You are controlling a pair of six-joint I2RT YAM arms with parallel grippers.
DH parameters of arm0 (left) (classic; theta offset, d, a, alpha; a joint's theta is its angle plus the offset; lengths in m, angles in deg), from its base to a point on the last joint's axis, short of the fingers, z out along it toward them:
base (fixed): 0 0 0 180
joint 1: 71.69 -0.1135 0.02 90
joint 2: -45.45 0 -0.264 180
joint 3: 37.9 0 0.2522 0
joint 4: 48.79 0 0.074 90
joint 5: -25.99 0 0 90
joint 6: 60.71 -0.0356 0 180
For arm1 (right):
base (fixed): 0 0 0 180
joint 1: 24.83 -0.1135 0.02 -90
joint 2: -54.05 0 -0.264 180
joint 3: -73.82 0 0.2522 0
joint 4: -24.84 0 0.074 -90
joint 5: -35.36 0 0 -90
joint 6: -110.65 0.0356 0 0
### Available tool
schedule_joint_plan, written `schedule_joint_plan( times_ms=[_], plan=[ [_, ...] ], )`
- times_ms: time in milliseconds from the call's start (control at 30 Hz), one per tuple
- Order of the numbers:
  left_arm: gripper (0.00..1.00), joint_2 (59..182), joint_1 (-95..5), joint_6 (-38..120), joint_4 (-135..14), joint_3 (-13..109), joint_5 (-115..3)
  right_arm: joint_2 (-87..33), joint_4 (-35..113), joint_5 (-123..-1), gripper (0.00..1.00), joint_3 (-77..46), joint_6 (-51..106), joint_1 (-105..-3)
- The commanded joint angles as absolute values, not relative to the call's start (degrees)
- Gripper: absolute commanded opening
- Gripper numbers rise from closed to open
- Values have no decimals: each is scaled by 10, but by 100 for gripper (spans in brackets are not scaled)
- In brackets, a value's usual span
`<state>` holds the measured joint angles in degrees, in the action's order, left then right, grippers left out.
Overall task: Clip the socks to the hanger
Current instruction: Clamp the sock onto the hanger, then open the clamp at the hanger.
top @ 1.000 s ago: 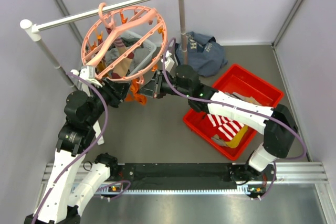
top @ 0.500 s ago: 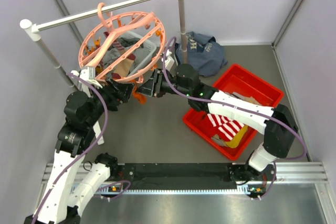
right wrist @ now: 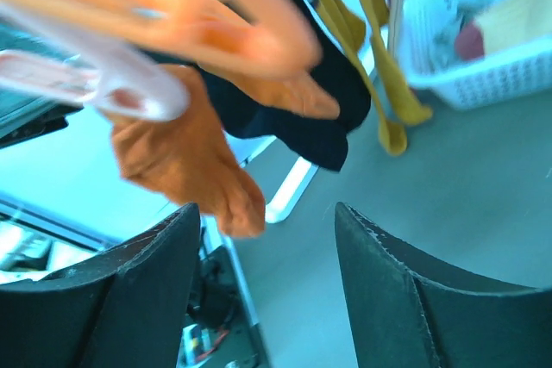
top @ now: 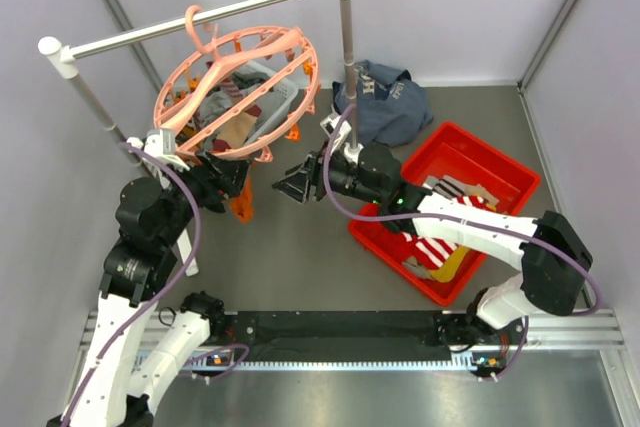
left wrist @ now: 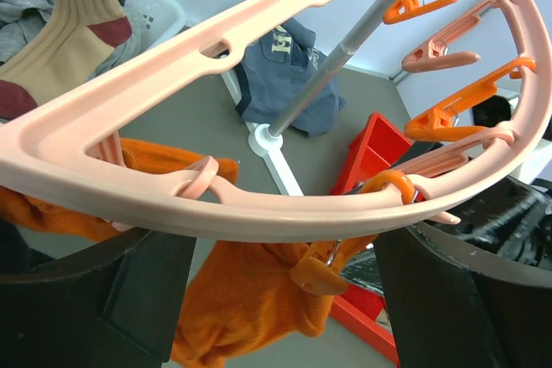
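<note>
Grey floor, one hanger, one red bin; left gripper, right gripper agape.

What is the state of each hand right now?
Left hand: open, holding nothing.
Right hand: open, holding nothing.

White lettering stood on the navy garment, but it was folded and too small to read; nothing else was legible.

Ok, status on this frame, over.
Left jaws open at hanger rim. Right jaws open, empty. Orange sock hangs clipped. Striped socks in red bin.
</note>
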<state>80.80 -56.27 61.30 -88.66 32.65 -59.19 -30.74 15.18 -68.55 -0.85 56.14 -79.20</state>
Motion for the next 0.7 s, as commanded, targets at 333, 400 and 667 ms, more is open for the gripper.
schedule_joint_plan(
  times_ms=[333, 400, 667],
  plan=[
    [85, 780, -562, 584, -913, 371, -608, -293, -52, -747, 66, -9, 447, -798],
    [85, 775, -562, 581, -918, 374, -608, -300, -73, -756, 66, -15, 452, -796],
    [86, 757, -562, 569, -941, 383, -599, -337, -99, -783, 67, -49, 474, -798]
  ],
)
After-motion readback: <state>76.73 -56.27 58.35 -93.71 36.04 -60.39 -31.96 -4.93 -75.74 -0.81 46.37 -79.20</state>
